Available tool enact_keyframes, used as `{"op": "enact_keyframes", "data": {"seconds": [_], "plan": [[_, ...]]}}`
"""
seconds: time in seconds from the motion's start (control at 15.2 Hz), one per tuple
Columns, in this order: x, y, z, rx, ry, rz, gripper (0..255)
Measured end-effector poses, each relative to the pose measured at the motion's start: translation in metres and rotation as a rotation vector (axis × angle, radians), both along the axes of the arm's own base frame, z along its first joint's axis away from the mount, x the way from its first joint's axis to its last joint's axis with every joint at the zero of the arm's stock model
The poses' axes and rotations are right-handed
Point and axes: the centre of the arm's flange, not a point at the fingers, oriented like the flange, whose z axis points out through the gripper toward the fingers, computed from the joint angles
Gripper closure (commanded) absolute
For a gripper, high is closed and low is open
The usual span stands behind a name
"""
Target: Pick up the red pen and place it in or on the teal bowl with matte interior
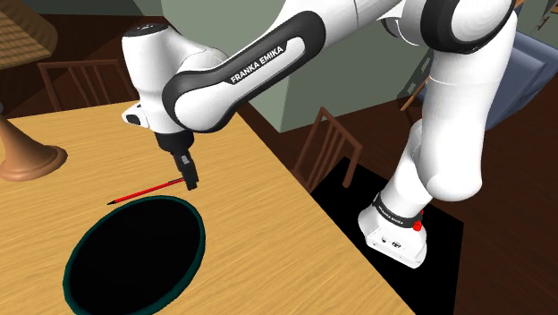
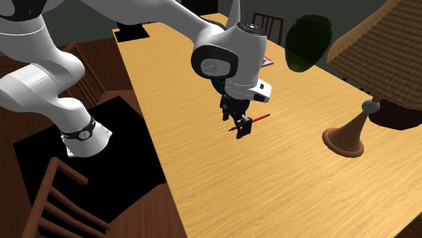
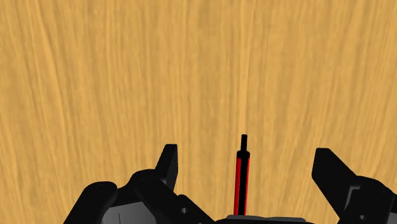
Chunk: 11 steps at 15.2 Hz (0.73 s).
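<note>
Step 1 of 2, grab: not done | gripper (image 3: 245, 153) fingers spread apart, red pen (image 1: 143, 191) lies on the table (image 1: 259, 201) between them, not pinched | step 2, pen into teal bowl (image 1: 199, 234) nearby: not done
</note>
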Motion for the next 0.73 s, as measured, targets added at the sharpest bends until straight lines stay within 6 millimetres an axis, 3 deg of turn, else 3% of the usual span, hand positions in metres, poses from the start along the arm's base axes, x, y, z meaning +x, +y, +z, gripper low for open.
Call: {"op": "enact_keyframes", "data": {"seconds": [0.07, 0.73], "plan": [[0.0, 0.0, 0.0, 0.0, 0.0, 0.0, 255], [0.0026, -0.0009, 0.0034, 0.003, -0.007, -0.003, 255]]}}
